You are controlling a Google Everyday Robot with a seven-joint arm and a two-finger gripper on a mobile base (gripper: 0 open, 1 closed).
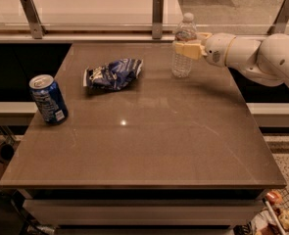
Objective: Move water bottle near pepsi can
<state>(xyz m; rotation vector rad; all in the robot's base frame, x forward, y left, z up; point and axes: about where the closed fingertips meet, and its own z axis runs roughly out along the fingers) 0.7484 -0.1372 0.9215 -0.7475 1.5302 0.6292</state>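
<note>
Smooth plastic hand (184,46) at clear plastic water bottle (181,65).

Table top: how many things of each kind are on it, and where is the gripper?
water bottle: 1
pepsi can: 1
snack bag: 1
Total: 3
The gripper is at the water bottle, near the far right corner of the table.
</note>
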